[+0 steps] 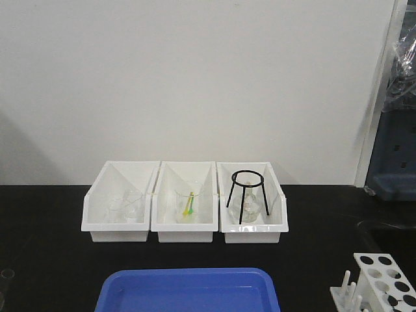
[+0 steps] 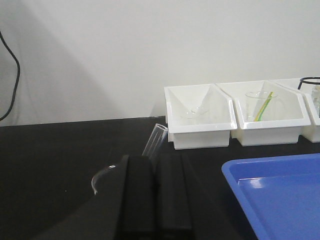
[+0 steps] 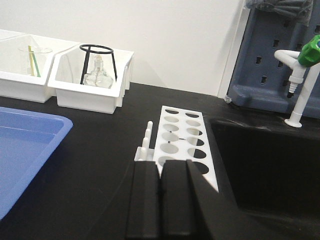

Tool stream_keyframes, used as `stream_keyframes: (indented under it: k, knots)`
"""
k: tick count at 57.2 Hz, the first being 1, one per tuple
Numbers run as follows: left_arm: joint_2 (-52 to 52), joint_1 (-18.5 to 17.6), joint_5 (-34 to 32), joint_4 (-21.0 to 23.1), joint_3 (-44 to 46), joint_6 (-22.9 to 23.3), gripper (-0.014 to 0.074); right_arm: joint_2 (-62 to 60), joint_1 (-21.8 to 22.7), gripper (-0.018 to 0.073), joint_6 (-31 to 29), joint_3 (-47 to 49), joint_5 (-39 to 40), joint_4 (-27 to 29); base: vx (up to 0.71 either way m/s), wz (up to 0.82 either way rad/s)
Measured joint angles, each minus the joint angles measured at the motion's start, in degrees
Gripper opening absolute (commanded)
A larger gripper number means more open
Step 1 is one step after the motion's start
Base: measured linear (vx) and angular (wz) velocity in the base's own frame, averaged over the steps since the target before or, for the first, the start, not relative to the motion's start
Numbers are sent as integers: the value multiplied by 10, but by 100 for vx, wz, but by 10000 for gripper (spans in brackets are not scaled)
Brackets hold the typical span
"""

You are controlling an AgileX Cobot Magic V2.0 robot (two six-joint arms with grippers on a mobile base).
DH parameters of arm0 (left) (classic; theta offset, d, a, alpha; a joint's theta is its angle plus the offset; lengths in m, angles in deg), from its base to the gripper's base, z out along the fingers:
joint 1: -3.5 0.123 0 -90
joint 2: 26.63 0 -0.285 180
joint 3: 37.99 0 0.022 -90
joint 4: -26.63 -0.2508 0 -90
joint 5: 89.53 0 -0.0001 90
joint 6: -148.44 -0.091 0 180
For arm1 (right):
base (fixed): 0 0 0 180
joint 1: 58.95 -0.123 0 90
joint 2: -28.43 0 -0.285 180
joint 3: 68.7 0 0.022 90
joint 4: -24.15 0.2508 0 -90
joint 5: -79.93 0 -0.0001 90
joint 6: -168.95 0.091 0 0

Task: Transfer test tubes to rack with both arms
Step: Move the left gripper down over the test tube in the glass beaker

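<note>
Right now your L gripper (image 2: pixel 155 160) is clamped on a test tube (image 2: pixel 156 136), tilted up over the black bench (image 2: pixel 50 150). Your R gripper (image 3: pixel 160 166) is closed, empty, just beside the rack (image 3: pixel 182 131) by the sink (image 3: pixel 265 165)

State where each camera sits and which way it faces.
Front view: raised, facing the wall over blue tray and three bins; no arm shows.
Left wrist: behind left pincer gripping a test tube, facing the bins.
Right wrist: behind shut right pincer, facing the rack.
Shared: front and right views show the rack.
</note>
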Motion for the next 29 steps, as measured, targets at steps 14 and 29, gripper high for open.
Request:
stream_keyframes:
  k: [14,29]
  knots:
    - [0,0,-21,0,0,0,-4,0,0,-8,-1,0,22,-6,0,0]
    - [0,0,-98,0,0,0,-4,0,0,-8,-1,0,130,-5,0,0]
